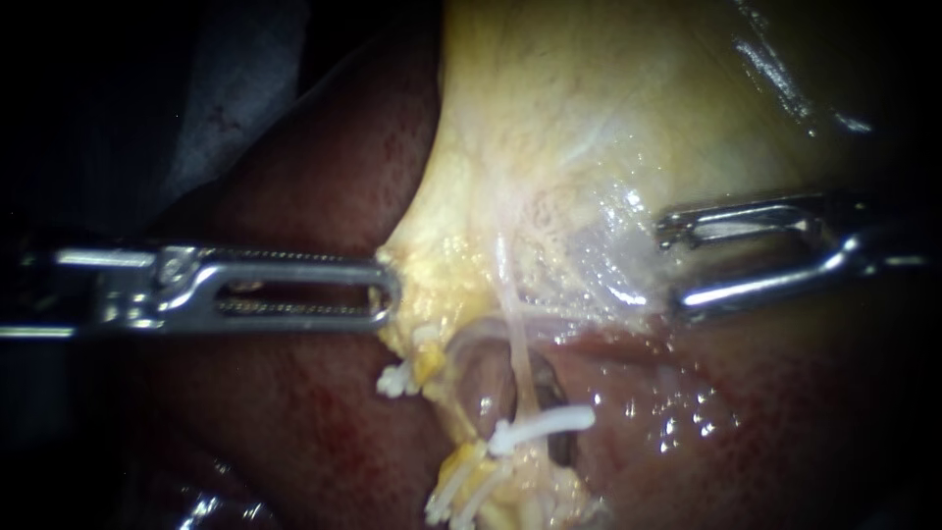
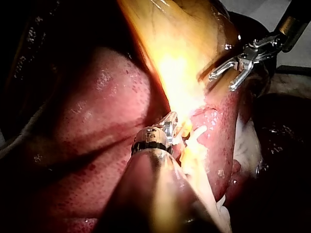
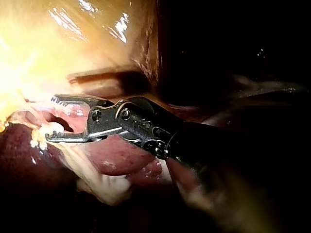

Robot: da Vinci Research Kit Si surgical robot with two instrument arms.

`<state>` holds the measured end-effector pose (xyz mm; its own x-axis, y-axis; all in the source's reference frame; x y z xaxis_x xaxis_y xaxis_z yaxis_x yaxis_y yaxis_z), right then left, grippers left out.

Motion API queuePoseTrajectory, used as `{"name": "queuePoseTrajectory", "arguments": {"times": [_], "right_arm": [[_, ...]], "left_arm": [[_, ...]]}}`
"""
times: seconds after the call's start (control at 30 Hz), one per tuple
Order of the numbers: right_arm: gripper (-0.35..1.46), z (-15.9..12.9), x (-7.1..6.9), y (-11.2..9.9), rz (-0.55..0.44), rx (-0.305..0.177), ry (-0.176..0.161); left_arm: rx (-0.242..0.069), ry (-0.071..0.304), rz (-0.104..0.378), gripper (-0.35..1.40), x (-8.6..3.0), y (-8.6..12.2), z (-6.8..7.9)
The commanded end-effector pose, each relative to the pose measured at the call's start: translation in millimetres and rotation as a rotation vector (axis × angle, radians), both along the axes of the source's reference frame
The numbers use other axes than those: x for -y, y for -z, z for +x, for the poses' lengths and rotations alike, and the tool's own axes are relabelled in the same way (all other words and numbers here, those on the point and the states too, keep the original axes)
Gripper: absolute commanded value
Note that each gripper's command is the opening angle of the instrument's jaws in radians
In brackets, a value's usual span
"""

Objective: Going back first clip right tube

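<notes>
My left instrument (image 1: 386, 291) reaches in from the left with its jaws shut on the yellowish edge of the gallbladder (image 1: 589, 118), holding it taut. It shows again in its wrist view (image 2: 171, 125), jaws buried in the pale tissue. My right instrument (image 1: 675, 265) stands to the right of the tubes with its jaws open and nothing between them. The same gap shows in both wrist views (image 2: 228, 74) (image 3: 50, 119). A thin pale tube (image 1: 515, 334) runs down from the gallbladder. A white clip (image 1: 545, 424) lies across it lower down, well below and left of the right jaws.
Dark red liver (image 1: 294, 412) surrounds the gallbladder below and to the left. More white clips (image 1: 397, 379) (image 1: 461, 494) sit on the yellow tissue left of and below the clipped tube. A small dark opening (image 1: 481, 383) lies between the tubes.
</notes>
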<state>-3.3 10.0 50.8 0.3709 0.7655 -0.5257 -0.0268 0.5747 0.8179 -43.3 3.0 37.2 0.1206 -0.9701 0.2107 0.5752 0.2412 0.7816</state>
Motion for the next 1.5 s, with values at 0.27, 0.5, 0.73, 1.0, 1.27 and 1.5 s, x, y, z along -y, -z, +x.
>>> {"name": "queuePoseTrajectory", "arguments": {"times": [0.27,0.5,0.73,1.0,1.27,1.5], "right_arm": [[0.48,0.4,0.4,0.0,-0.001,-0.001,-0.003],[0.48,0.6,0.6,-0.1,-0.003,-0.001,-0.003],[0.48,1.2,1.1,-0.4,-0.006,0.001,-0.005],[0.48,2.5,2.8,-1.8,-0.014,-0.008,0.013],[0.48,2.4,2.8,-1.8,-0.014,-0.008,0.013],[0.48,2.4,2.8,-1.8,-0.014,-0.008,0.013]], "left_arm": [[-0.001,0.001,-0.002,-0.35,-0.1,-0.5,-0.3],[-0.006,0.006,-0.006,-0.35,-0.2,-1.5,-1.3],[-0.007,0.007,-0.007,-0.35,0.0,-2.9,-3.5],[-0.001,-0.002,-0.004,-0.35,0.5,-4.1,-5.5],[-0.001,-0.001,-0.004,-0.35,0.4,-4.3,-6.2],[-0.001,-0.003,-0.004,-0.35,0.6,-4.6,-6.4]]}}
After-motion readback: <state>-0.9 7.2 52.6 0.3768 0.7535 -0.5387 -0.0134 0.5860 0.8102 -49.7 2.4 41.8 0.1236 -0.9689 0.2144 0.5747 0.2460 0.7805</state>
